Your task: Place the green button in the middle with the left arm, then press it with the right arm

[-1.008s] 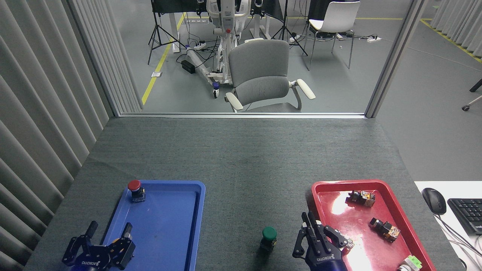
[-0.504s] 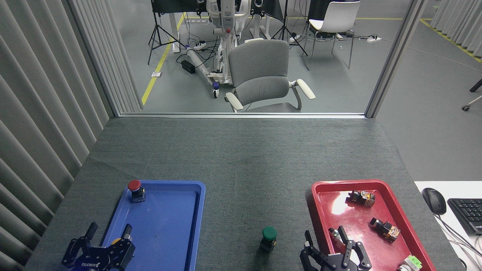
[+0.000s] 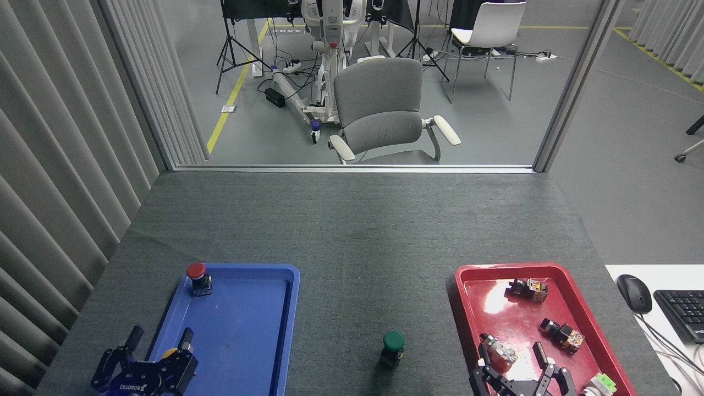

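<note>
Currently, your left claw [image 3: 158, 344] sits at the near-left corner of the blue tray [image 3: 286, 330], fingers spread and gripping nothing. A yellow-capped part [image 3: 170, 352] shows between its fingers; a careless closing or sideways sweep there could snag it. The red button [image 3: 197, 278] stands upright at the tray's far-left corner, well clear.

The green button [image 3: 392, 348] stands upright on the grey bench [image 3: 352, 231] between the two trays, untouched by either claw. Judged from its position, the placing step looks done and the press looks done too. Note the cap is small and sits on a narrow base: an off-centre or slanted push would likely tip it over or skate it across the felt.

Your right claw [image 3: 511, 357] is low at the near edge of the red tray [image 3: 467, 308], fingers parted and empty, just beside a loose switch [image 3: 498, 352]. Moving toward the green button, it could catch that switch or the tray's rim. Other switch parts [image 3: 561, 333] lie further in.
</note>
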Available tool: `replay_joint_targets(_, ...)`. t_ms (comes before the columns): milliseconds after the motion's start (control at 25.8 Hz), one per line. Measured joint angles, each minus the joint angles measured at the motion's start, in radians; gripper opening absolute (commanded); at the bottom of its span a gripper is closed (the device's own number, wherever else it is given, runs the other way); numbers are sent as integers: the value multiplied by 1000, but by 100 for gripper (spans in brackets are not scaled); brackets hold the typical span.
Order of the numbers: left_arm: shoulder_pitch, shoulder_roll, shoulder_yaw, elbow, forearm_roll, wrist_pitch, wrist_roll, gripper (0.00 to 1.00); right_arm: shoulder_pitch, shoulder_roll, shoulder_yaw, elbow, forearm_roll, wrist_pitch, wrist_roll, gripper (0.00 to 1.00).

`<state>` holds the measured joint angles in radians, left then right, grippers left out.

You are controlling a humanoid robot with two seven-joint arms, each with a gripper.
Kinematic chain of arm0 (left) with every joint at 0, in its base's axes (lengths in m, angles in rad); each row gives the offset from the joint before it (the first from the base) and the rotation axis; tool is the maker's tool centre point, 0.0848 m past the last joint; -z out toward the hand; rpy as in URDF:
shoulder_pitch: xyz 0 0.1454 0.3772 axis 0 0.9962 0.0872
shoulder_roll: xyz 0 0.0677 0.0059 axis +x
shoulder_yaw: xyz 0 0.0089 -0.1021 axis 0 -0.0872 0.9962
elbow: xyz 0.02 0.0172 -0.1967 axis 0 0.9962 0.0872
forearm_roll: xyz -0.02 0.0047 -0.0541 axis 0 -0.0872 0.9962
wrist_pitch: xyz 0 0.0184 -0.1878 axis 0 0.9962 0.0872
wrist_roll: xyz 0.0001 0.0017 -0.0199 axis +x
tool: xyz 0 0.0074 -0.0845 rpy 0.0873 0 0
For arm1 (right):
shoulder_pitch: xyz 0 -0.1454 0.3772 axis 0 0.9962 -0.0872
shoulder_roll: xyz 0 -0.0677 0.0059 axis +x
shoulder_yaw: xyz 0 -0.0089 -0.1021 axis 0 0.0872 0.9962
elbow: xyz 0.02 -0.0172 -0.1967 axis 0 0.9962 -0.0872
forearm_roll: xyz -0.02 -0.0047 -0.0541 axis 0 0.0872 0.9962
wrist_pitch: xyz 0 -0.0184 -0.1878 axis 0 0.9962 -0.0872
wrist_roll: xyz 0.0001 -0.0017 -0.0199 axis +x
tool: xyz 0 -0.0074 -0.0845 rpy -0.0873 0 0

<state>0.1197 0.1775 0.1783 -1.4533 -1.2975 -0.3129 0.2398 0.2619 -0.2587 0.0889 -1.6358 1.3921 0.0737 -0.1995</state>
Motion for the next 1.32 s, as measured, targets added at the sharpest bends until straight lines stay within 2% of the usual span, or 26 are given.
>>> replay_joint_targets(1318,44,-1,31,-24,9,-27,0,100,11,-5,-17,-22,3,47,-13,99)
